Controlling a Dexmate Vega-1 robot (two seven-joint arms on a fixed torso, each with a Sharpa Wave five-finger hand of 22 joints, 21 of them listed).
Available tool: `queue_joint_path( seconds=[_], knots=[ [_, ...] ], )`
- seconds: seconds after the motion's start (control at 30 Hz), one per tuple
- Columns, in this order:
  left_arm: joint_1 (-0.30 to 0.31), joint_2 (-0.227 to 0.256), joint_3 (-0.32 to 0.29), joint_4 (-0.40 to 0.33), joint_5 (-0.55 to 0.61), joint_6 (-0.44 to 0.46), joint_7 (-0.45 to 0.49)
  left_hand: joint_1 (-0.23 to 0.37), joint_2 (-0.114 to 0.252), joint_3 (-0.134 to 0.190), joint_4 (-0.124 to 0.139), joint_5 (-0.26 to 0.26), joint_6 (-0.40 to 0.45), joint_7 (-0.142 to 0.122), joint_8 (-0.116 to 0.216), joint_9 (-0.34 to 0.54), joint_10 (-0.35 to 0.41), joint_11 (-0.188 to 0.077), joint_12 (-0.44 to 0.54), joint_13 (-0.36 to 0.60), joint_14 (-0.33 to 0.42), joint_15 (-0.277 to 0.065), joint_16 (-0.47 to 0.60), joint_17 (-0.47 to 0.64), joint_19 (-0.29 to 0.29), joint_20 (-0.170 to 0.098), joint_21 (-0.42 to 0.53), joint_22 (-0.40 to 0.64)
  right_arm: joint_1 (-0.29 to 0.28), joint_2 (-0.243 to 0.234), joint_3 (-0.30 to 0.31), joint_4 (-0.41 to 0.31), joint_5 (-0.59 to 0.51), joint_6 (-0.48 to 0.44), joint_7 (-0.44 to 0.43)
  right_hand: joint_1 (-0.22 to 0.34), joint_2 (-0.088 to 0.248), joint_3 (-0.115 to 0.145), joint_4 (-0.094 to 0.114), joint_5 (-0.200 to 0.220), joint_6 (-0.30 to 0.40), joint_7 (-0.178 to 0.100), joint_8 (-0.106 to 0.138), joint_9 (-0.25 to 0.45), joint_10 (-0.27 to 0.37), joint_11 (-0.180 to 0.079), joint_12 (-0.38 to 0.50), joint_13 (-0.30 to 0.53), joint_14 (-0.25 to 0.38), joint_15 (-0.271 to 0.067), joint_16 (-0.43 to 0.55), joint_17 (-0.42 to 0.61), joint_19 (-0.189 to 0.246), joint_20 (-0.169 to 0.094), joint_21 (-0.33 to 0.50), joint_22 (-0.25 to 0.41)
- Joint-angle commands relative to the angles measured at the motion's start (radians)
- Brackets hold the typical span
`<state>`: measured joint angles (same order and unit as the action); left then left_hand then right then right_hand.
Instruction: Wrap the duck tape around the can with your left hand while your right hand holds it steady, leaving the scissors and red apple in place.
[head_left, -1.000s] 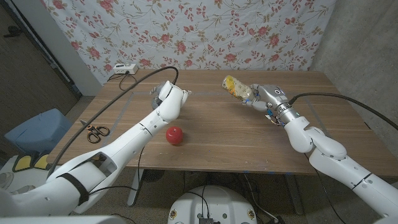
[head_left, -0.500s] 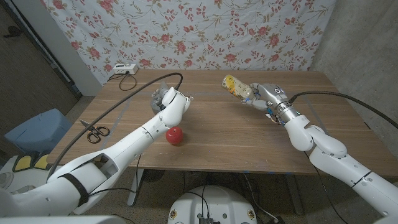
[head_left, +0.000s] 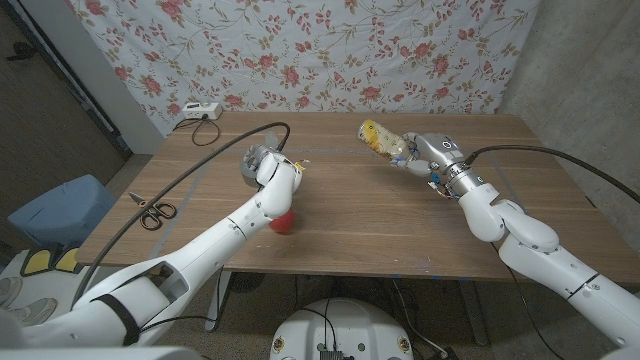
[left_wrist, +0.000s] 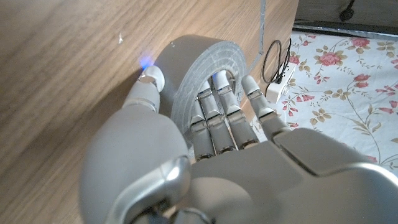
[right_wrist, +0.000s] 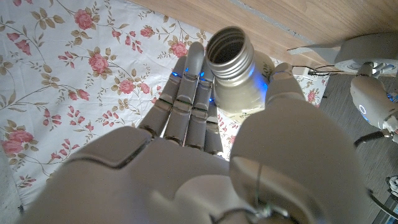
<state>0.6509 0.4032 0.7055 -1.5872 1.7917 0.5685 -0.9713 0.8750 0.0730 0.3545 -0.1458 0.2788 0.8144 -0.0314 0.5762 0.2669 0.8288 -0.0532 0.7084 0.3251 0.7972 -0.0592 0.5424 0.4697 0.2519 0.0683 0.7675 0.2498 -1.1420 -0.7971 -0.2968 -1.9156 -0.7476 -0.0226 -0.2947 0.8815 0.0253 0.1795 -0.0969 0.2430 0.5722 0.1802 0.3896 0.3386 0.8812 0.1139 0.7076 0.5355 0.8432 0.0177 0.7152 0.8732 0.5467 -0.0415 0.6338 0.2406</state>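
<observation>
Table (head_left: 380, 215): wooden, under both your hands | left hand (head_left: 277, 172): you gripped the grey duck tape (left_wrist: 202, 71), fingers (left_wrist: 214, 112) through its core, thumb outside | right hand (head_left: 425, 155): you held the can (head_left: 377, 138) aloft, tilted, well apart from the tape | red apple (head_left: 286, 222): just below your left forearm | scissors (head_left: 153, 212): far out beyond your left arm
</observation>
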Motion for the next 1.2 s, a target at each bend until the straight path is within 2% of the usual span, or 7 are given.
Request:
queue_joint_path(
  seconds=[0.03, 0.3, 0.57, 0.7, 0.9, 1.03, 1.2],
  knots=[
    [0.100, -0.100, -0.184, -0.163, -0.228, 0.187, 0.239, 0.111, 0.112, 0.156, 0.123, 0.017, 0.016, 0.021, 0.047, 0.152, 0.167, -0.153, 0.157, 0.322, 0.157, -0.170, 0.002, 0.026, 0.018, 0.006, 0.025, 0.002, 0.019, 0.026, -0.021, 0.042, -0.036, -0.016, -0.074, 0.129, 0.129, 0.017, 0.013, 0.013, 0.478, -0.226, 0.003, 0.006, 0.140, -0.142, 0.008, 0.009, 0.129, -0.227, -0.004, 0.006, -0.009, -0.057, 0.010, -0.001],
    [0.176, -0.216, -0.315, -0.284, -0.558, 0.281, 0.564, 0.135, 0.101, 0.171, 0.100, 0.015, 0.041, 0.056, 0.069, 0.169, 0.188, -0.150, 0.142, 0.291, 0.181, -0.168, -0.004, 0.034, 0.029, 0.005, 0.048, 0.005, 0.030, 0.020, -0.035, 0.053, -0.050, -0.026, -0.092, 0.131, 0.129, 0.016, 0.013, 0.014, 0.478, -0.227, 0.003, 0.011, 0.141, -0.144, 0.005, 0.007, 0.128, -0.227, -0.008, 0.011, -0.010, -0.058, 0.016, -0.002],
    [0.205, -0.234, -0.335, -0.332, -0.782, 0.277, 0.833, 0.144, 0.094, 0.177, 0.086, 0.008, 0.051, 0.070, 0.067, 0.160, 0.211, -0.152, 0.127, 0.260, 0.199, -0.165, -0.009, 0.033, 0.029, -0.005, 0.062, 0.005, 0.038, 0.014, -0.047, 0.040, -0.081, -0.069, -0.083, 0.131, 0.128, 0.014, 0.014, 0.015, 0.478, -0.228, 0.000, 0.013, 0.138, -0.143, 0.004, 0.011, 0.129, -0.227, -0.012, 0.015, -0.014, -0.061, 0.020, -0.004],
    [0.229, -0.269, -0.387, -0.357, -0.958, 0.228, 0.957, 0.153, 0.091, 0.183, 0.073, 0.000, 0.065, 0.080, 0.064, 0.150, 0.226, -0.152, 0.112, 0.231, 0.220, -0.164, -0.009, 0.032, 0.042, -0.015, 0.077, 0.005, 0.050, 0.023, -0.057, 0.045, -0.088, -0.091, -0.081, 0.130, 0.127, 0.013, 0.015, 0.016, 0.479, -0.229, 0.000, 0.014, 0.140, -0.148, 0.005, 0.013, 0.131, -0.227, -0.013, 0.018, -0.016, -0.061, 0.023, -0.005],
    [0.253, -0.315, -0.476, -0.388, -1.250, 0.138, 1.066, 0.155, 0.087, 0.188, 0.063, -0.012, 0.071, 0.087, 0.056, 0.137, 0.235, -0.153, 0.090, 0.200, 0.229, -0.160, -0.019, 0.026, 0.048, -0.022, 0.091, 0.003, 0.074, 0.032, -0.076, 0.064, -0.087, -0.111, -0.073, 0.132, 0.127, 0.013, 0.014, 0.017, 0.478, -0.230, -0.002, 0.017, 0.140, -0.147, 0.005, 0.015, 0.130, -0.228, -0.016, 0.021, -0.020, -0.061, 0.025, -0.006],
    [0.258, -0.327, -0.520, -0.386, -1.428, 0.061, 1.124, 0.153, 0.087, 0.190, 0.061, -0.018, 0.070, 0.091, 0.050, 0.130, 0.238, -0.151, 0.081, 0.188, 0.231, -0.159, -0.027, 0.021, 0.045, -0.022, 0.097, 0.002, 0.087, 0.032, -0.093, 0.074, -0.092, -0.126, -0.065, 0.133, 0.126, 0.012, 0.014, 0.018, 0.478, -0.230, -0.002, 0.018, 0.139, -0.149, 0.005, 0.017, 0.129, -0.228, -0.018, 0.022, -0.023, -0.061, 0.026, -0.006],
    [0.254, -0.318, -0.537, -0.360, -1.593, -0.035, 1.203, 0.152, 0.088, 0.194, 0.058, -0.025, 0.068, 0.091, 0.043, 0.122, 0.233, -0.153, 0.066, 0.176, 0.226, -0.160, -0.041, 0.013, 0.036, -0.028, 0.102, -0.001, 0.096, 0.039, -0.106, 0.088, -0.083, -0.137, -0.073, 0.134, 0.126, 0.011, 0.015, 0.020, 0.480, -0.230, -0.005, 0.019, 0.139, -0.149, 0.004, 0.019, 0.127, -0.228, -0.022, 0.027, -0.025, -0.060, 0.031, -0.008]
  ],
)
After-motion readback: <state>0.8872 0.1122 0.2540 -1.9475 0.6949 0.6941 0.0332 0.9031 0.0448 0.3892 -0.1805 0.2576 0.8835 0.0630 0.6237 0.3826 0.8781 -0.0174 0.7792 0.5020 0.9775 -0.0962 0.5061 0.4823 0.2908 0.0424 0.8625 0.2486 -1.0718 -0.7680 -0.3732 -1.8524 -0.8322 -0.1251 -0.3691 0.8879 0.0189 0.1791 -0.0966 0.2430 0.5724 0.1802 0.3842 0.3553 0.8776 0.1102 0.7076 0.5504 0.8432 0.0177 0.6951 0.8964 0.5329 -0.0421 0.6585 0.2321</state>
